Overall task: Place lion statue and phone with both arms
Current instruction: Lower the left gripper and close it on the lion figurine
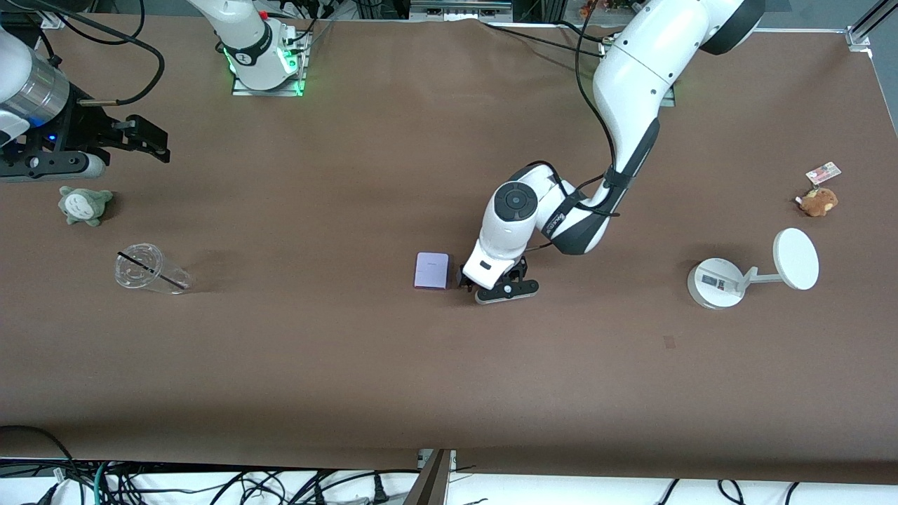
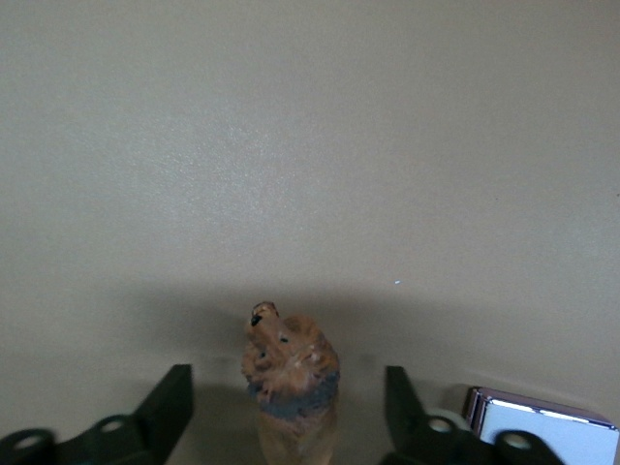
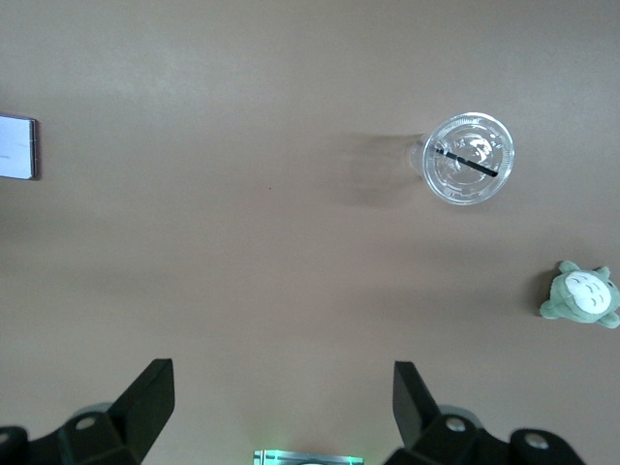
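Observation:
The lion statue [image 2: 291, 387], orange-brown with a darker mane, stands on the table between the fingers of my left gripper [image 2: 288, 380]. The jaws are open, with a gap on each side of the lion. In the front view my left gripper [image 1: 497, 286] is low at the table's middle and hides the lion. The phone [image 1: 431, 271], a pale lavender slab, lies flat on the table right beside this gripper, toward the right arm's end. It also shows in the left wrist view [image 2: 542, 433] and the right wrist view [image 3: 17, 146]. My right gripper [image 1: 144, 137] is open and empty, up over the right arm's end of the table [image 3: 281, 378].
A clear cup with a black straw [image 1: 149, 270] stands upright, and a grey-green plush [image 1: 84, 205] sits under the right arm. A white round-based stand with a disc [image 1: 722, 280] and a brown plush with a tag [image 1: 819, 200] are at the left arm's end.

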